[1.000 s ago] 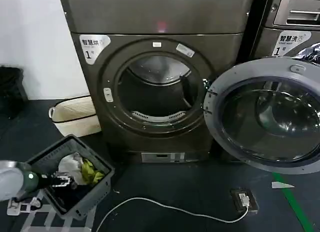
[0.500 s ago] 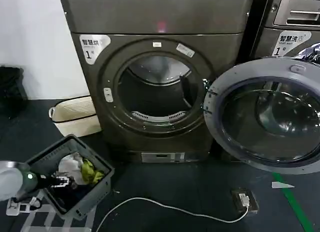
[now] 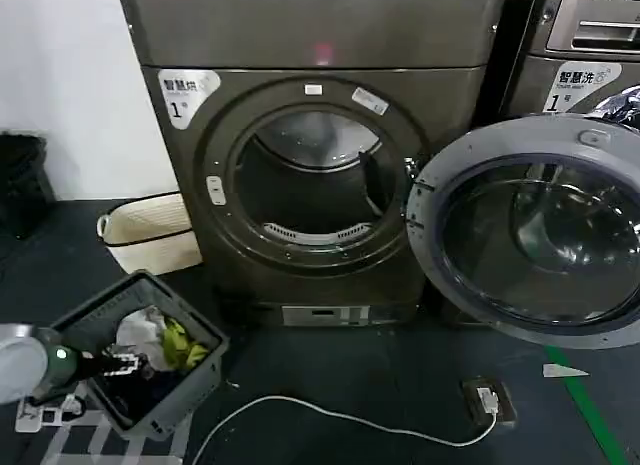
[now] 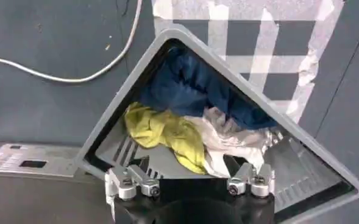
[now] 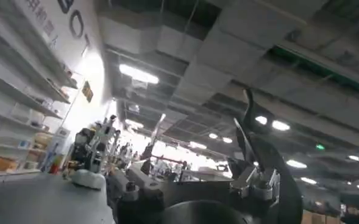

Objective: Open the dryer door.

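Observation:
The bronze-grey dryer (image 3: 320, 35) with a white "1" sticker stands in the middle of the head view, its drum opening (image 3: 310, 185) exposed. The dryer door (image 3: 530, 230) is swung wide open to the right, grey inner face and dark glass turned toward me. My left gripper (image 3: 122, 363) hangs low at the left over a grey laundry basket (image 3: 195, 385), far from the door. In the left wrist view the left gripper (image 4: 188, 173) is open, nothing between its fingers, above the yellow, white and blue clothes (image 4: 185, 122). My right gripper (image 5: 188, 176) is open and points up at a ceiling.
A cream basket (image 3: 150, 230) sits left of the dryer. A white cable (image 3: 330, 417) runs across the dark floor to a small box (image 3: 488, 400). An LG machine (image 3: 590, 45) stands behind the open door. A green floor line (image 3: 590, 410) lies at the right.

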`<state>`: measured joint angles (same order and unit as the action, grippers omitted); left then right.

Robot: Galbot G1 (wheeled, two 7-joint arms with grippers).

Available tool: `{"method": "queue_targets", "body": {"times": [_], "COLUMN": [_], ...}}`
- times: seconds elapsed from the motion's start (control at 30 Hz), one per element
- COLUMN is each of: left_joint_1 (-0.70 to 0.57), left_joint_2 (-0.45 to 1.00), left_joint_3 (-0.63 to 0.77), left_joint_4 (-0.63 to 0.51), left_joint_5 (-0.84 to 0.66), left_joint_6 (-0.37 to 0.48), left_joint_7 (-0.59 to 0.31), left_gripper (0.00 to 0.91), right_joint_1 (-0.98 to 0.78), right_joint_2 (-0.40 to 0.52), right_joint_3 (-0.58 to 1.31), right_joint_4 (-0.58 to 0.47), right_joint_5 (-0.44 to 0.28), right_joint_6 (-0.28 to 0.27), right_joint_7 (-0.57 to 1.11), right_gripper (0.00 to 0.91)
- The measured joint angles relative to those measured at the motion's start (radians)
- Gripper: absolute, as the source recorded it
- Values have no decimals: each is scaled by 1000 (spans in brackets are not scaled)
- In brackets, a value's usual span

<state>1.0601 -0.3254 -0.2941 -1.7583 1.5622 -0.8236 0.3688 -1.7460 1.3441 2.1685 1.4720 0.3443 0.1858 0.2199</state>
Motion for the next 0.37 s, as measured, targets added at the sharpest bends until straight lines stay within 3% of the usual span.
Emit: {"method": "queue_targets", "body": {"times": [0.37], "left_joint_1": [10], "left_joint_2": [4], "left_joint_3": [-4], "left_joint_4": [-7], "left_joint_5": [-4], "left_joint_6": [0], "left_joint_7": [-1], "left_gripper": [907], "right_joint_1": [2], "right_joint_2": [6], "right_joint_3": [-5], "right_joint_4": [0], "right_joint_5": [1], "right_joint_6": [1], "right_joint_7": [-9], "right_gripper": [907]}}
